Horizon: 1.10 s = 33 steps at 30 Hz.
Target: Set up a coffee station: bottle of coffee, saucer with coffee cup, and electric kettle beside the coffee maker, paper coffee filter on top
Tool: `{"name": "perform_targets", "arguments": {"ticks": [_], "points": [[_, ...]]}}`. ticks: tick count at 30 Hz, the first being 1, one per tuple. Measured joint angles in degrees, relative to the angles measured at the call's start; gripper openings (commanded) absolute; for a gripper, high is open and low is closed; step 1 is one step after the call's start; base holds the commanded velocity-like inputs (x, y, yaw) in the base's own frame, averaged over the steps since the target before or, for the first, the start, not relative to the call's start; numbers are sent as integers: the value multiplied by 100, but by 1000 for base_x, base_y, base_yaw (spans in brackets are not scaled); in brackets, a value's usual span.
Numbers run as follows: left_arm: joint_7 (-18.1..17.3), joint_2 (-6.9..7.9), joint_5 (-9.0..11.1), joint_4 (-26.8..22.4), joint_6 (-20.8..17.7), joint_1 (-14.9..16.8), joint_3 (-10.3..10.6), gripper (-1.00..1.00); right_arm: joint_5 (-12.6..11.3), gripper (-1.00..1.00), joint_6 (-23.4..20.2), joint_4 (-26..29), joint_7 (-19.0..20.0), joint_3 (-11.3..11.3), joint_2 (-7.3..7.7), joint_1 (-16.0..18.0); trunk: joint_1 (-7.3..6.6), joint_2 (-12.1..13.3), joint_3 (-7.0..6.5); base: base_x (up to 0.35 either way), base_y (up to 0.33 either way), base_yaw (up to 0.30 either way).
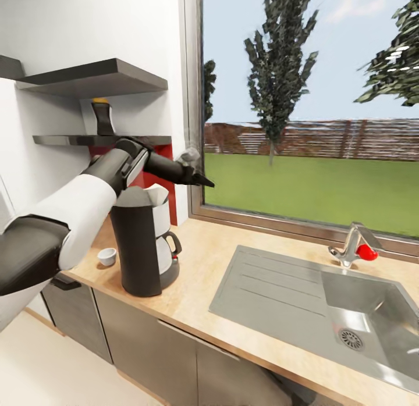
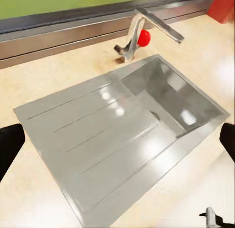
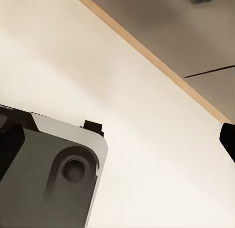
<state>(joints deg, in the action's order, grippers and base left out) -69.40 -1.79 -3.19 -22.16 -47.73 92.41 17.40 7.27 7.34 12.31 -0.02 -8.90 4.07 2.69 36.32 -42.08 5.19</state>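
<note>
**Hidden and cut off**

The bottle of coffee [image 1: 103, 116] on the shelf [image 1: 70, 140] is not covered by the left arm. The coffee maker [image 1: 138, 243] is overlapped by the forearm. The sink [image 1: 372, 313] is cropped at the right edge.

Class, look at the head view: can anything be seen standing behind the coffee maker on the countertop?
No, nothing can be seen standing behind the coffee maker.
</note>
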Motion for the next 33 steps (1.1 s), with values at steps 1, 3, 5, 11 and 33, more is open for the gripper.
{"name": "perform_targets", "arguments": {"ticks": [1, 3, 5, 11, 33], "points": [[-115, 4, 0, 17, 135, -80, 0, 100, 0, 100, 0, 0, 0, 1, 1, 0, 0, 0, 0, -15, 0, 0], [-478, 17, -2, 91, 477, -335, 2, 100, 0, 100, 0, 1, 1, 2, 3, 0, 0, 0, 0, -10, 0, 0], [-1332, 64, -4, 210, 1176, -806, 1, 100, 1, 100, 0, 1, 2, 1, 1, 1, -1, -1, 1, -4, 0, 0], [-2031, 206, -7, 725, 2418, -1291, -1, 100, 0, 100, 0, 2, 1, -5, -3, 0, 0, -1, 0, -9, 0, 0], [-2035, 236, -7, 1678, 3392, -1378, -7, 100, -1, 100, 0, 2, -6, 3, -4, 0, 2, -1, -1, -184, 0, 0]]}}
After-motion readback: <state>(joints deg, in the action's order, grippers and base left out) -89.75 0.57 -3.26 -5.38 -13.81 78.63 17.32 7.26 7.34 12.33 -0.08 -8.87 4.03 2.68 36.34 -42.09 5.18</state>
